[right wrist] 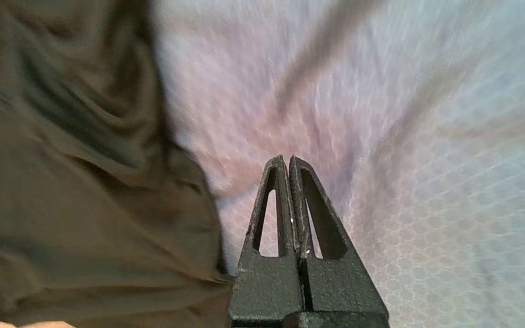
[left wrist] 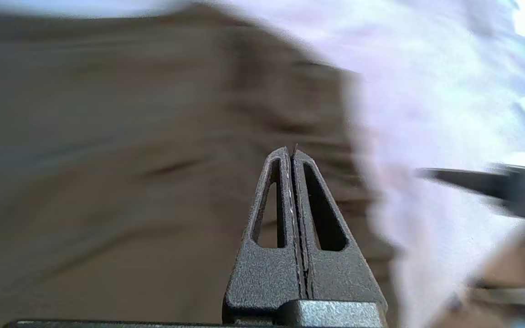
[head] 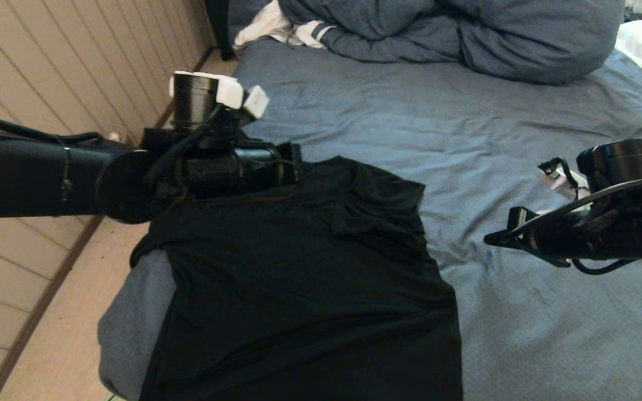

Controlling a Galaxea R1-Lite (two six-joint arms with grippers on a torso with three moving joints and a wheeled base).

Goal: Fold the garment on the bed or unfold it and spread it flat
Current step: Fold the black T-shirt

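At the near left corner of the bed lies the shirt, plain black side up, spread out mostly flat with its lower left part draping over the mattress edge. One sleeve is turned in over the body at about one o'clock from the shirt's middle.

The left gripper hangs over the shirt's far edge, at eleven o'clock from its middle, fingers pressed together with nothing between them. The right gripper hovers above bare sheet at three o'clock from the shirt, just beside its right edge, fingers likewise together and empty.

The shirt looks to be thin, limp cotton: light, soft, nothing fragile, and likely to sag and crease wherever it is not supported. I'd judge it grips easily but drags on the wrinkled sheet, so a pinch through a hem or a corner, one per gripper, should keep the layers from sliding apart. The overhanging part may pull it floorward if it is lifted unevenly.

No containers are here; at twelve o'clock a bulky blue duvet and some white striped clothing sit well apart.
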